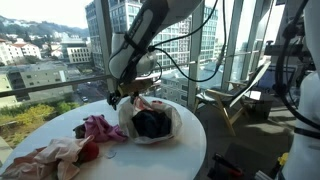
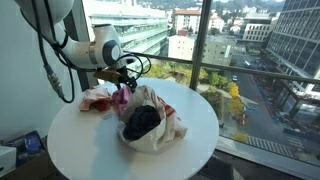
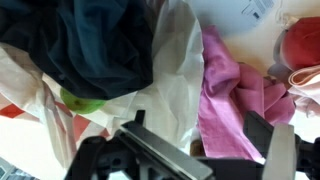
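A white plastic bag (image 1: 173, 124) lies open on the round white table (image 1: 160, 160), with a dark garment (image 1: 150, 122) inside it. A pink cloth (image 1: 100, 127) lies beside the bag. My gripper (image 1: 118, 98) hovers low over the bag's edge and the pink cloth, also seen in an exterior view (image 2: 125, 82). In the wrist view my gripper (image 3: 205, 140) is open, its fingers straddling the pink cloth (image 3: 230, 90) and the bag's edge (image 3: 175, 70). The dark garment (image 3: 90, 40) fills the upper left. A green item (image 3: 80, 100) shows in the bag.
A pile of light and red clothes (image 1: 60, 155) lies at the table's edge beyond the pink cloth, also seen in an exterior view (image 2: 97, 97). Floor-to-ceiling windows (image 2: 230, 50) stand close behind the table. A wooden chair (image 1: 225, 100) stands nearby.
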`<state>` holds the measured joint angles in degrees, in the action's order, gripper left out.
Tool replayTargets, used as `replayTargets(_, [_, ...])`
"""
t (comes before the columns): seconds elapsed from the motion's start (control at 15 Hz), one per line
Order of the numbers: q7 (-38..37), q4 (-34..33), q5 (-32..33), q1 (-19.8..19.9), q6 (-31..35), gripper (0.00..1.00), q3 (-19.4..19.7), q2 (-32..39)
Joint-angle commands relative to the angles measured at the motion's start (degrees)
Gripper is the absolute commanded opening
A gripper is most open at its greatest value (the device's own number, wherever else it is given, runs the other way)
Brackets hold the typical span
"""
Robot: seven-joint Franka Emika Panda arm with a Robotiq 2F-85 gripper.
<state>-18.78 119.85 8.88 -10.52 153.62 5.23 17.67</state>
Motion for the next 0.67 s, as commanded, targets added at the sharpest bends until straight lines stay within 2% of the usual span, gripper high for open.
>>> replayTargets(0.0, [9.0, -8.31, -6.95, 4.36, -4.24, 1.0, -5.34, 5.16])
replayTargets(0.33, [15.15, -18.3, -9.68, 5.96, -9.48, 1.0, -8.33, 13.29])
replayTargets(0.6, [17.27, -26.39, -9.17, 5.28, -14.47, 1.0, -9.78, 19.82])
